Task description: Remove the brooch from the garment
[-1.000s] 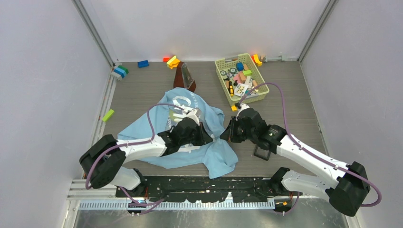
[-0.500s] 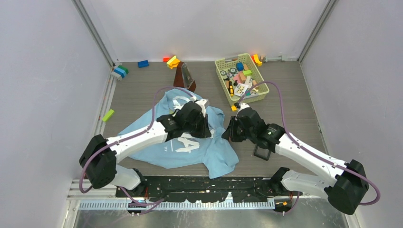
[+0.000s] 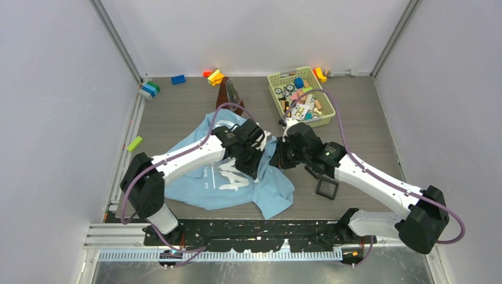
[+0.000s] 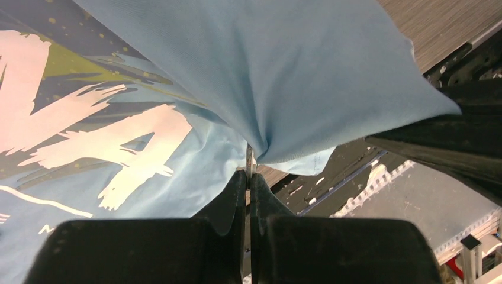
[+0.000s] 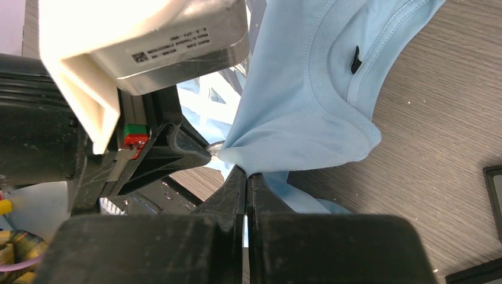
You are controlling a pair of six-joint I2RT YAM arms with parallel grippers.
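The garment (image 3: 201,177), a light blue T-shirt with a white and navy print, lies crumpled on the table's left middle. Both grippers meet at its right edge, where the cloth is lifted into a peak. My left gripper (image 3: 261,158) is shut; in the left wrist view its tips (image 4: 249,173) pinch a thin silvery metal piece (image 4: 249,157) stuck in the cloth (image 4: 296,77), apparently the brooch. No golden glint shows. My right gripper (image 3: 276,158) is shut on a fold of the shirt (image 5: 296,112) near the collar, tips (image 5: 247,170) close beside the left gripper's tips (image 5: 201,155).
A green basket (image 3: 299,94) of toy pieces stands at the back right. A small black square tray (image 3: 327,187) lies by the right arm. A brown upright object (image 3: 229,94) stands behind the shirt. Loose blocks (image 3: 215,77) lie along the back wall, and a green block (image 3: 135,143) lies at left.
My left gripper has turned, staying close beside the right gripper. The right gripper shifted slightly back. The shirt was dragged along, showing more print.
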